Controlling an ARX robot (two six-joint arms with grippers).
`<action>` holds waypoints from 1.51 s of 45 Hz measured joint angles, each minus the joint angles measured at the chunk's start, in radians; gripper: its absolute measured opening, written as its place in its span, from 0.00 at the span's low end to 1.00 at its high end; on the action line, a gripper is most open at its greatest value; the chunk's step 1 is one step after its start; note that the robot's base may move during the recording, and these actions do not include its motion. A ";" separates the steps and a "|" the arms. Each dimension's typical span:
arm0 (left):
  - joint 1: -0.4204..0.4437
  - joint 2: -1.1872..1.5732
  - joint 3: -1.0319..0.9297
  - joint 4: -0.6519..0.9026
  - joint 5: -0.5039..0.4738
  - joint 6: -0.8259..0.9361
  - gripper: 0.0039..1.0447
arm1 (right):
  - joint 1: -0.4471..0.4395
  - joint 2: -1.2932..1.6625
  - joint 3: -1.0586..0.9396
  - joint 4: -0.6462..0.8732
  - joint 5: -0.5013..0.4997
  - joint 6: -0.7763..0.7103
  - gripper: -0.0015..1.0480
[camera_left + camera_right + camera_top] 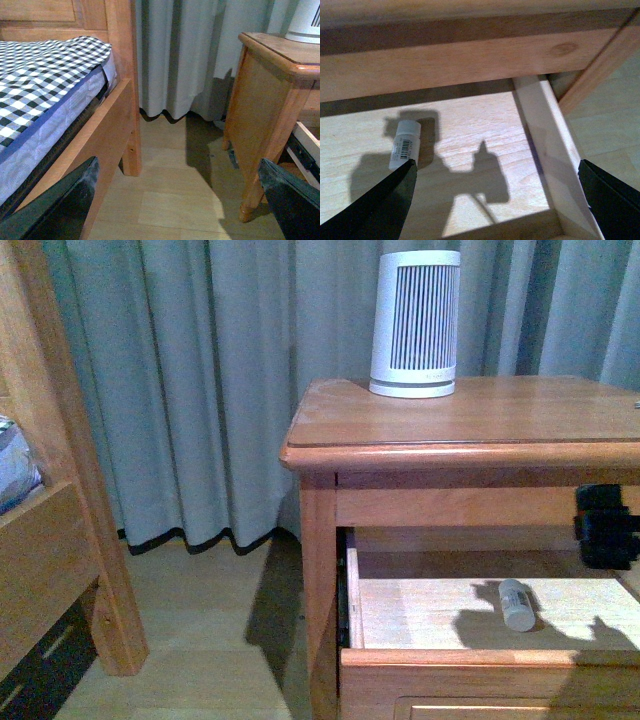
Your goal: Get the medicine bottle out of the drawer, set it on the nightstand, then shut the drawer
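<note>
While r. gripper (pixel 496 165) hangs wide open in the drawer (pixel 540 125), bottle (pixel 405 143) sits off-centre.
It lies flat on pale wood floor at one fingertip (pixel 395 185), outside the gap; long axis pts away from jaws. Small smooth white plastic cylinder w/ label. R. arm far nearer; l. gripper (pixel 177 162), also wide, is over by the bed (pixel 50 75). Beyond, nightstand (pixel 470 420) top is glossy reddish wood.

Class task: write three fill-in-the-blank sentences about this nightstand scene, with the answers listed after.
1. The medicine bottle lies on its side inside the pulled-out ___.
2. The white slatted cylinder stands on top of the ___.
3. The right gripper is ___, not shut.
Answers: drawer; nightstand; open.
</note>
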 joint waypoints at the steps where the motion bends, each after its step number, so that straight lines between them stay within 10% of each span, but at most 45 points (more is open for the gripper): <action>1: 0.000 0.000 0.000 0.000 0.000 0.000 0.94 | 0.004 0.023 0.015 0.000 0.003 0.000 0.93; 47: 0.000 0.000 0.000 0.000 0.000 0.000 0.94 | 0.124 0.576 0.286 0.199 0.108 -0.019 0.93; 68: 0.000 0.000 0.000 0.000 0.000 0.000 0.94 | 0.125 0.610 0.289 0.269 0.085 0.008 0.38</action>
